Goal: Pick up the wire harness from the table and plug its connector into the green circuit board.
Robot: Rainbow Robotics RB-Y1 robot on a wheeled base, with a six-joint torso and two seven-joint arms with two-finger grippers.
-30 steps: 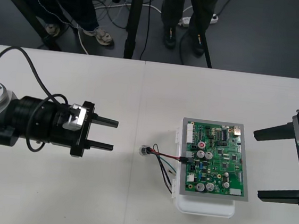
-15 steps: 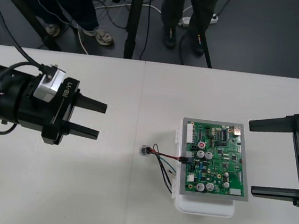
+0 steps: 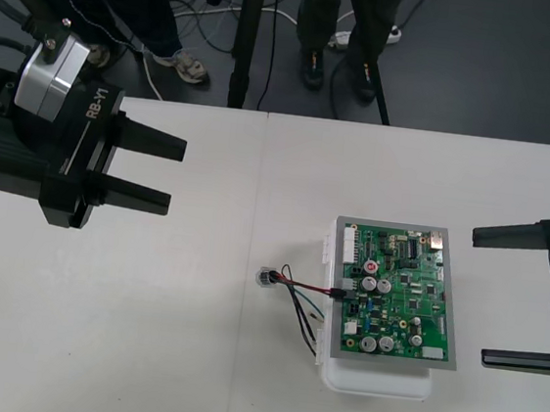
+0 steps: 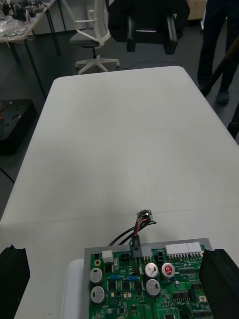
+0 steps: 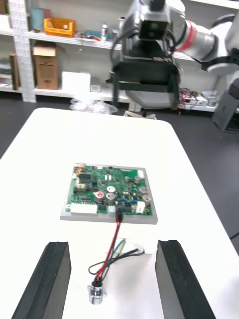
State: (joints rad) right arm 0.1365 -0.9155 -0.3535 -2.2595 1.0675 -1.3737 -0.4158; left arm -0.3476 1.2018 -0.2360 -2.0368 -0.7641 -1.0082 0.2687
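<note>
The green circuit board [image 3: 396, 292] sits on its white base [image 3: 378, 379] right of the table's centre. The harness's black plug [image 3: 341, 294] is seated in the board's left edge, also clear in the left wrist view [image 5: 119, 217] and the right wrist view [image 4: 136, 245]. Its wires [image 3: 302, 302] trail left to the round metal socket [image 3: 266, 277] lying on the table. My left gripper [image 3: 156, 169] hangs open at the left, well away from the harness. My right gripper [image 3: 511, 297] stands open at the right edge, beside the board.
A table seam [image 3: 250, 262] runs front to back just left of the socket. Dark floor with cables and tripod legs [image 3: 243, 45] lies beyond the far edge.
My left gripper has drawn back toward the far left and risen, away from the socket. My right gripper has shifted slightly right. The harness and board have not moved.
</note>
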